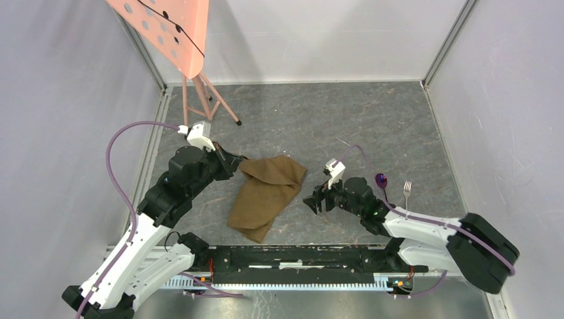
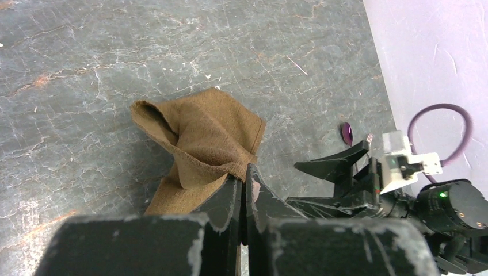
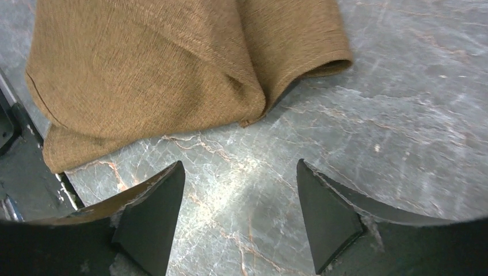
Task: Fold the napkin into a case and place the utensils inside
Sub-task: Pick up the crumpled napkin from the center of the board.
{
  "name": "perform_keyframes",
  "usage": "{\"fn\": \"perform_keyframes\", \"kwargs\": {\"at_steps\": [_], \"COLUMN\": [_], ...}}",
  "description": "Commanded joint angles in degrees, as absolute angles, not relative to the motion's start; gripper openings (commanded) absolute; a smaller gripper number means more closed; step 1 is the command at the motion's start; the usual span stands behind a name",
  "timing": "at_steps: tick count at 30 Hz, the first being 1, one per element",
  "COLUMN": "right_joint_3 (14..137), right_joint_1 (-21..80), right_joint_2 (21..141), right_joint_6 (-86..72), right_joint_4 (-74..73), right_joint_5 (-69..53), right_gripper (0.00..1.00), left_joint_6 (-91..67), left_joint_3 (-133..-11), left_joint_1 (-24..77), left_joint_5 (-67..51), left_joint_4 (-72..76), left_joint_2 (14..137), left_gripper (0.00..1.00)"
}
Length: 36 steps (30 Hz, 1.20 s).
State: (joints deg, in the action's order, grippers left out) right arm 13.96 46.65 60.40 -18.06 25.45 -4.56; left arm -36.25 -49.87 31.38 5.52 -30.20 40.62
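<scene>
The tan-brown napkin point(image 1: 267, 191) lies rumpled and partly folded in the middle of the grey table. My left gripper point(image 1: 234, 161) is shut on the napkin's far left corner and lifts that edge; in the left wrist view the cloth point(image 2: 201, 135) bunches at the shut fingertips point(image 2: 246, 172). My right gripper point(image 1: 315, 201) is open and empty just right of the napkin, low over bare table; its wrist view shows the napkin point(image 3: 172, 69) ahead of the fingers point(image 3: 155, 207). A purple spoon point(image 1: 381, 181) and a silvery fork point(image 1: 407, 191) lie to the right, partly behind the right arm.
A pink perforated board on a stand point(image 1: 193, 73) stands at the back left. White walls point(image 1: 505, 100) enclose the table. A black rail point(image 1: 299, 259) runs along the near edge between the arm bases.
</scene>
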Motion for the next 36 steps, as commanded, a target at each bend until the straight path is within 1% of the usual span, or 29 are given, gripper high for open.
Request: {"fn": "perform_keyframes", "kwargs": {"at_steps": [1, 4, 6, 10, 11, 13, 14, 16, 18, 19, 20, 21, 22, 23, 25, 26, 27, 28, 30, 31, 36], "right_joint_3": [19.42, 24.22, 27.01, 29.39, 29.54, 29.88, 29.93, 29.99, 30.69, 31.15, 31.64, 32.22, 32.59, 32.73, 32.86, 33.31, 34.32, 35.33, 38.51, 41.35, 58.8], "right_joint_1": [49.02, 50.43, 50.45, 50.48, 50.45, 50.74, 51.06, 51.93, 52.12, 52.12, 52.17, 52.12, 52.12, 52.09, 52.12, 52.11, 52.17, 52.21, 52.33, 52.37, 52.37], "right_joint_2": [67.68, 74.01, 77.7, 81.19, 81.9, 83.78, 84.47, 86.15, 87.81, 88.61, 89.59, 90.33, 90.83, 90.72, 89.08, 87.96, 86.32, 84.52, 80.74, 79.32, 73.27], "right_joint_6": [-17.59, -14.17, -12.06, -9.89, -9.57, -9.63, -9.65, -9.54, -10.09, -10.19, -10.51, -10.99, -11.92, -12.78, -13.76, -13.82, -13.49, -12.94, -11.99, -11.05, -3.42], "right_joint_4": [35.8, 35.75, 34.85, 35.6, 36.58, 38.94, 40.16, 41.64, 42.06, 42.62, 42.89, 42.96, 43.11, 42.81, 41.09, 39.0, 35.78, 32.45, 23.75, 17.1, -7.5], "right_joint_5": [-6.59, -4.81, -3.69, -1.31, -2.23, -5.55, -6.52, -6.24, -4.63, -4.0, -3.39, -2.05, -0.55, 1.3, 4.15, 4.9, 5.06, 5.37, 7.16, 8.04, 11.56], "right_gripper": [0.75, 0.72, 0.72, 0.71, 0.7, 0.58, 0.55, 0.55, 0.62, 0.63, 0.63, 0.61, 0.55, 0.47, 0.27, 0.2, 0.09, 0.01, 0.0, 0.0, 0.0], "left_joint_6": [-38.42, -38.38, -38.24, -37.85, -37.89, -37.79, -37.76, -37.66, -37.34, -37.2, -37.1, -36.96, -36.73, -36.44, -35.72, -35.62, -35.26, -34.93, -34.02, -33.17, -30.15], "left_joint_3": [-52.81, -53.46, -54.02, -55.13, -55.4, -56.01, -56.34, -57.28, -58.28, -58.71, -59.29, -59.88, -60.63, -61.33, -63.32, -64.18, -65.15, -66.01, -68.21, -69.02, -73.82], "left_joint_1": [31.54, 31.54, 31.51, 31.53, 31.58, 31.53, 31.47, 31.47, 31.52, 31.48, 31.56, 31.55, 31.48, 31.49, 31.48, 31.59, 31.47, 31.55, 31.55, 31.48, 31.53], "left_joint_5": [4.44, 4.27, 3.92, 3.91, 4.08, 3.96, 3.84, 3.45, 2.79, 2.59, 2.48, 2.32, 2.2, 2.19, 2.73, 3.41, 4.21, 5.08, 7.32, 8.09, 10.48], "left_joint_4": [-29.04, -29.76, -30.33, -31.64, -32.04, -32.19, -32.21, -32.41, -32.49, -32.57, -32.67, -32.9, -33.23, -33.74, -35.07, -36.18, -36.9, -37.84, -39.42, -39.64, -38.77], "left_joint_2": [40.2, 40.21, 40.09, 39.21, 39.06, 38.73, 38.59, 38.82, 39.02, 39.16, 39.22, 39.36, 39.5, 39.57, 39.7, 39.51, 39.36, 39.18, 38.48, 38.08, 36.29], "left_gripper": [0.02, 0.02, 0.02, 0.02, 0.02, 0.02, 0.02, 0.02, 0.02, 0.02, 0.02, 0.02, 0.02, 0.02, 0.02, 0.02, 0.02, 0.02, 0.02, 0.02, 0.02]}}
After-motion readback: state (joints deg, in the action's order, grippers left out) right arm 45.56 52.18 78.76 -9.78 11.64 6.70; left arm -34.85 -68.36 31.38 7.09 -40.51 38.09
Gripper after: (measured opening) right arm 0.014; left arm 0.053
